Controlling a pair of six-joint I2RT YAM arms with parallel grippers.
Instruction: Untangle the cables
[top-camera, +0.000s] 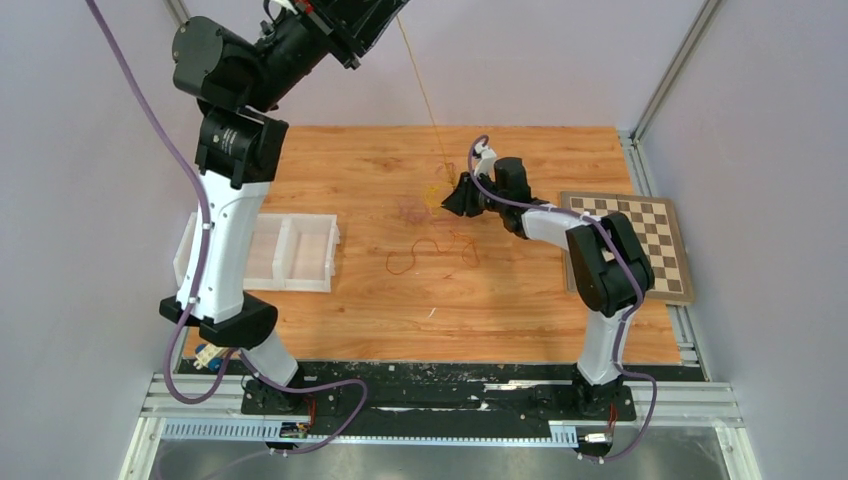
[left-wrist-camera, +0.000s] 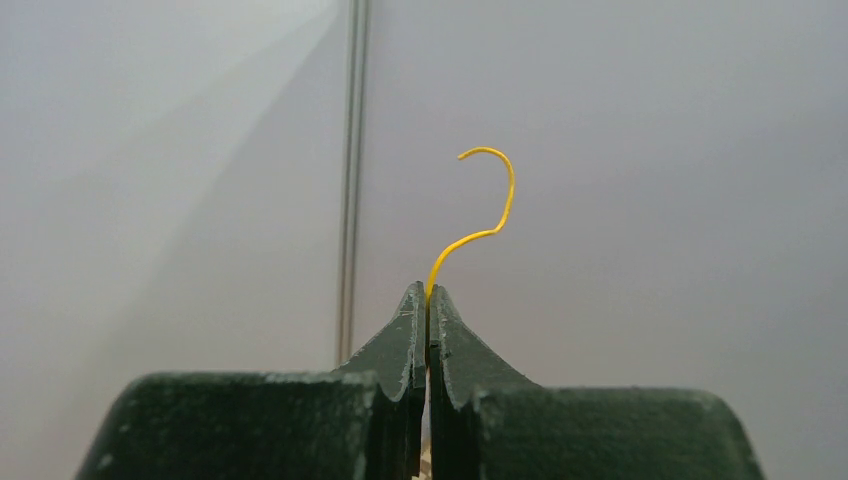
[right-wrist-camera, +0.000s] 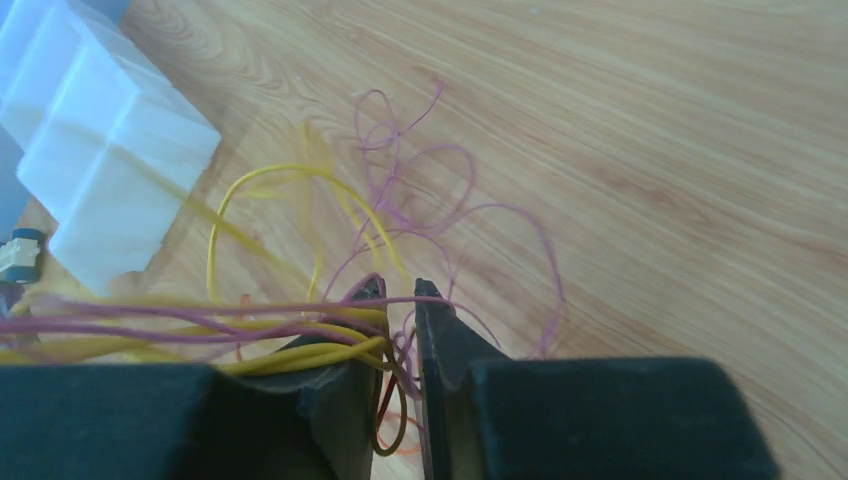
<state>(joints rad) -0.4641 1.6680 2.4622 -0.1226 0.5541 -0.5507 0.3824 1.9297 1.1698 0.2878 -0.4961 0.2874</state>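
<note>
Wooden tabletop (top-camera: 520, 300) carries the cables (top-camera: 434, 198), tangled near its centre. Left gripper (left-wrist-camera: 428, 292), raised high: jaws fully closed, pinching one yellow cable (left-wrist-camera: 497, 205) that runs down to the tangle. Right gripper (right-wrist-camera: 400, 286), at the tangle: jaws nearly closed, slim gap, yellow and pink strands between them; firm grip cannot be confirmed.

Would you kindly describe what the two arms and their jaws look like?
The left arm and right arm share white moulded link shells and black cylindrical joint housings. A thick purple cable trails along each. The jaws are dark green-black wedges tapering to narrow tips.
</note>
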